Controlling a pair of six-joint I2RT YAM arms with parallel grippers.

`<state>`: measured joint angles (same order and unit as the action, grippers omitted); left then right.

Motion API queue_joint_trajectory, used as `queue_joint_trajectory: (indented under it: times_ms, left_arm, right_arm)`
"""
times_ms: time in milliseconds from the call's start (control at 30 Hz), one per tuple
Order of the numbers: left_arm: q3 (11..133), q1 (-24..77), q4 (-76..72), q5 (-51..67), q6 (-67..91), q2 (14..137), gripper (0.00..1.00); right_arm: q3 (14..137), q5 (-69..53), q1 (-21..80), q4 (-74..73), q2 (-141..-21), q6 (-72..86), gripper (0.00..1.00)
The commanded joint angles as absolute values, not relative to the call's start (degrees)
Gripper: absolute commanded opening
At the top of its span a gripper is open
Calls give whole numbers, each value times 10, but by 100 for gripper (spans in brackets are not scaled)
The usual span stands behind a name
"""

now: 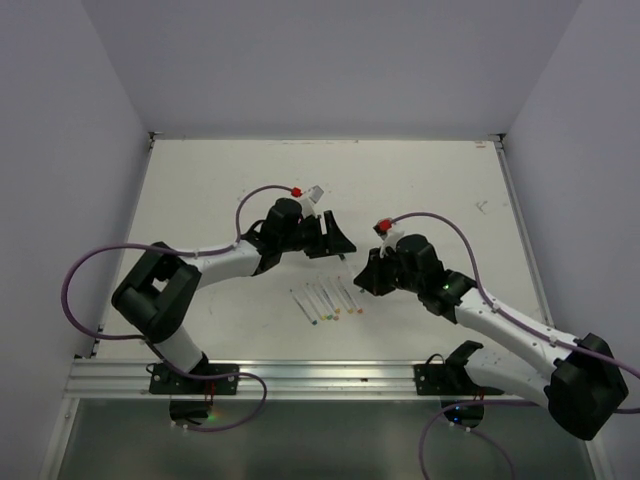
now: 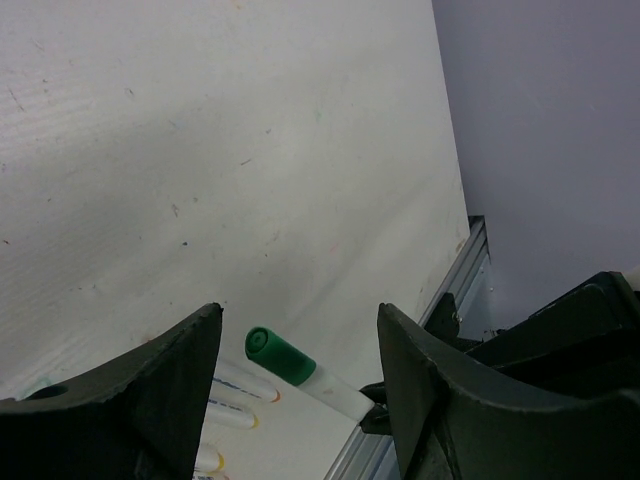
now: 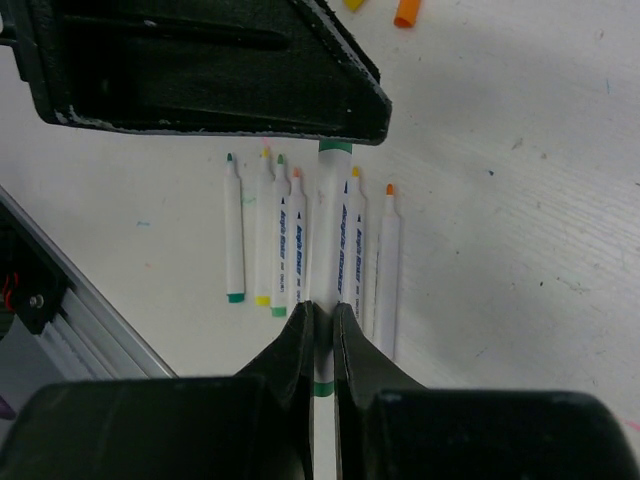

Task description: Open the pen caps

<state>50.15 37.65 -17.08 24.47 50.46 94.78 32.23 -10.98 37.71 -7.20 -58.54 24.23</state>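
The upper half of the table [image 1: 420, 180] lies bare and gives wide passage. At frame centre the left gripper [image 1: 338, 238] and right gripper [image 1: 366, 278] nearly meet, with a green-capped pen [image 2: 300, 372] bridging them. Just below, the row of pens [image 1: 325, 300] blocks low passes.

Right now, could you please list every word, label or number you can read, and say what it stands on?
No text reads clearly in any view.
Blue lettering along the white pen barrels, right wrist view: too blurred to quote.
Faint blue print on the pens in the left wrist view: also unreadable.
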Motion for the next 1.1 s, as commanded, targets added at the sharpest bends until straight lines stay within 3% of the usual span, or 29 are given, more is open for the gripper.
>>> queue_joint_trajectory:
  times_ms: [0, 100, 333, 633, 833, 1033, 1067]
  left_arm:
    - [520, 377, -205, 265, 519, 948, 66]
    - [517, 377, -210, 272, 520, 947, 65]
    - [505, 377, -219, 274, 518, 937, 46]
    - [492, 377, -239, 287, 524, 945, 40]
    - [488, 375, -249, 286, 528, 942, 26]
    - [485, 369, -251, 289, 528, 941, 30]
    - [486, 368, -251, 290, 527, 941, 23]
  right_arm:
    - [335, -89, 392, -33, -593, 260, 0]
    - [341, -84, 404, -28, -607, 260, 0]
    - [338, -46, 420, -23, -612, 264, 0]
    - [332, -7, 422, -5, -587, 281, 0]
    - [335, -16, 425, -9, -597, 280, 0]
    - [330, -11, 431, -10, -597, 280, 0]
    - [329, -10, 431, -10, -597, 279, 0]
